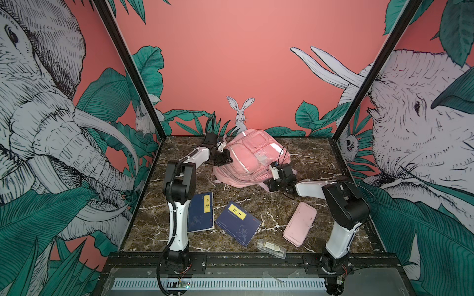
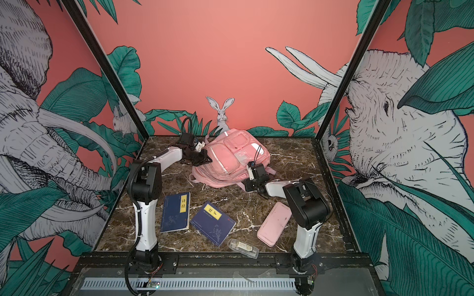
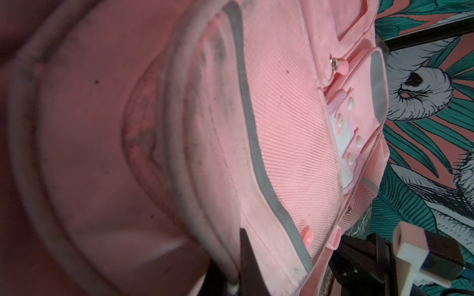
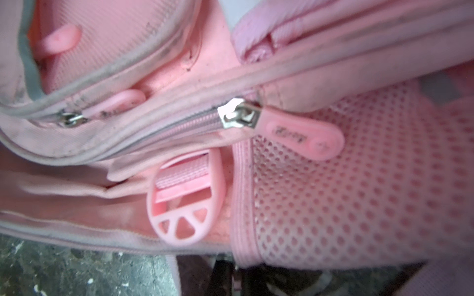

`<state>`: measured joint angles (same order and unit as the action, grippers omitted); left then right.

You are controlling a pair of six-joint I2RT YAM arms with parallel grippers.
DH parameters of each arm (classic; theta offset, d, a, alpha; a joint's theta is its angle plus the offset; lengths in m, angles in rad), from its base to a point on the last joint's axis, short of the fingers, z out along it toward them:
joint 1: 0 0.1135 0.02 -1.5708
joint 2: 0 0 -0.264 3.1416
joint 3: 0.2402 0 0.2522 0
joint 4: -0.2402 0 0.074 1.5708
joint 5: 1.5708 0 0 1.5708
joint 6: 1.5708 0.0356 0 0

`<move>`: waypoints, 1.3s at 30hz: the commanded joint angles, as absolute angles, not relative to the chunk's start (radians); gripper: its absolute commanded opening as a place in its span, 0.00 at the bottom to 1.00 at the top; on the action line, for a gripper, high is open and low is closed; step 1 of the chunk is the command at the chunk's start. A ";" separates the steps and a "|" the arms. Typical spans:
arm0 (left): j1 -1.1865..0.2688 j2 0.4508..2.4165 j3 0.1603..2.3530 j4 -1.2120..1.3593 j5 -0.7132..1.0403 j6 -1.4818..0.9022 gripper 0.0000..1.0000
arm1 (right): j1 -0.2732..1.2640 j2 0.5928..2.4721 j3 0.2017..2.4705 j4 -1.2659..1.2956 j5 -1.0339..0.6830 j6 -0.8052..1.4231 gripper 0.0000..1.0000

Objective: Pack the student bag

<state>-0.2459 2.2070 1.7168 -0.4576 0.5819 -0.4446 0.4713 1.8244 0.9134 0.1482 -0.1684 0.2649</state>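
The student bag [image 1: 246, 156] [image 2: 225, 156], a soft pink backpack, lies front-up at the back middle of the marble table in both top views. My left gripper [image 1: 229, 160] [image 2: 209, 160] is at its left side. In the left wrist view this gripper [image 3: 237, 282] is shut on a fold of the bag's fabric [image 3: 282, 128]. My right gripper [image 1: 269, 179] [image 2: 246, 179] is low at the bag's near right side. In the right wrist view it [image 4: 238, 279] is shut at the hem of the mesh side pocket [image 4: 359, 179], below a closed zip with a pink pull tab [image 4: 305, 135].
Two dark blue books [image 1: 200, 216] [image 1: 238, 223] lie at the front left and middle. A flat pink pencil case [image 1: 300, 223] lies at the front right, with a clear plastic box [image 1: 269, 248] near the front edge. Walls close three sides.
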 commanded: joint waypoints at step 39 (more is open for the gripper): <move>-0.269 2.064 1.459 0.021 0.550 -0.828 0.00 | 0.746 2.080 1.420 -0.075 -0.588 0.578 0.00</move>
<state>-0.2623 2.1353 1.4693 -0.0746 0.5831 -0.7792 0.7265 2.0502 1.3918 -0.1627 -0.5014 0.4953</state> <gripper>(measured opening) 0.075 0.053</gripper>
